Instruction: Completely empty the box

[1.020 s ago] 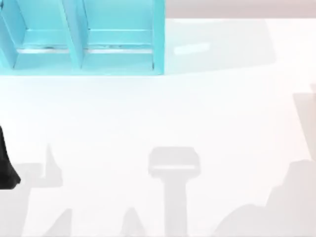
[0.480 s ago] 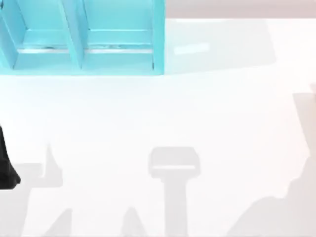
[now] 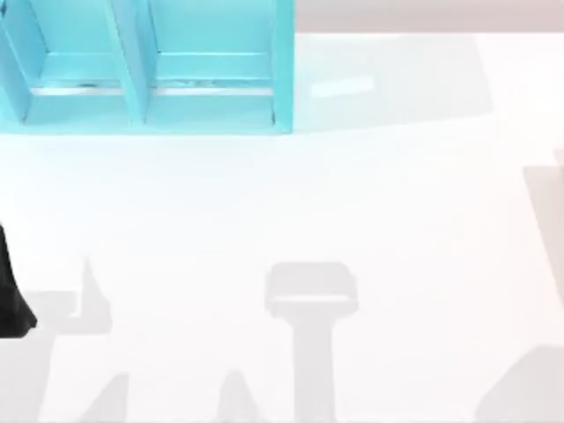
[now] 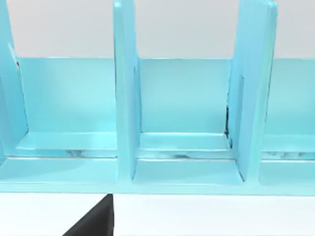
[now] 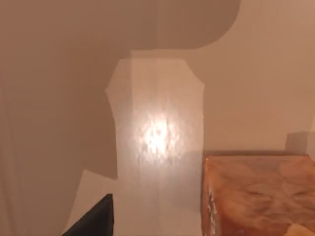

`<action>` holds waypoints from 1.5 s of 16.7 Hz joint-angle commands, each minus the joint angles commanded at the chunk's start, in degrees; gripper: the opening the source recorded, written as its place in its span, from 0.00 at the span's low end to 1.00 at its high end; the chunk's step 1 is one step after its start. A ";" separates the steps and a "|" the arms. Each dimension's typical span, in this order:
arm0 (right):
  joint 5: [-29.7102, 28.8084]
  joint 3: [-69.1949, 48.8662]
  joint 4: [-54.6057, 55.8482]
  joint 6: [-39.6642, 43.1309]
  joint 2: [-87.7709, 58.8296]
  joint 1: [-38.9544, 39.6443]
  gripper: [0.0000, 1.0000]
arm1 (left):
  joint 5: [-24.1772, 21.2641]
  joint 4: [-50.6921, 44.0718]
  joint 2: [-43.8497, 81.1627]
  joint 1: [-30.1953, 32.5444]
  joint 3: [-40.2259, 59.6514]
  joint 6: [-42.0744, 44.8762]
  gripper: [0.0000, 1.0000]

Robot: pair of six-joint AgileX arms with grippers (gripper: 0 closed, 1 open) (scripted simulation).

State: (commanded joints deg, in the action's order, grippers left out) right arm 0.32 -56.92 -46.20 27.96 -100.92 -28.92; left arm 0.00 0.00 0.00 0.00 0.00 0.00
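Blue box (image 3: 150, 66) stands at the far left of the white table (image 3: 352, 203), with upright dividers forming compartments; the 2 seen from above hold nothing. Left arm (image 3: 11, 291) sits at the table's left edge. Right wrist view shows a brown block (image 5: 256, 194). Finger state of both grippers: cannot tell.

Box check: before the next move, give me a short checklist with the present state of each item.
1. Compartments of the blue box seen from the top and left wrist views hold nothing: ok.
2. Box fully emptied, including the part cut off at the top view's left edge: cannot tell.
3. Left arm away from the box, at the table's left edge: ok.
4. Orange block in the right wrist view gripped: cannot tell.
5. Block off the white surface: cannot tell.
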 joint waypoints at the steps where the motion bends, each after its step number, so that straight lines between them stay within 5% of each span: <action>1: 0.00 0.13 0.15 -0.02 -0.03 0.02 1.00 | 0.00 0.00 0.00 0.00 0.00 0.00 1.00; 4: 0.00 0.13 0.15 -0.02 -0.03 0.02 1.00 | 0.00 0.00 0.00 0.00 0.00 0.00 1.00; 17: 0.00 0.13 0.15 -0.02 -0.03 0.02 0.02 | 0.00 0.00 0.00 0.00 0.00 0.00 1.00; 25: 0.00 0.13 0.15 -0.02 -0.03 0.02 0.00 | 0.00 0.00 0.00 0.00 0.00 0.00 1.00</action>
State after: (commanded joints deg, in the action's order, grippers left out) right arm 0.32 -56.79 -46.05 27.94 -100.95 -28.90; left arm 0.00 0.00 0.00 0.00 0.00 0.00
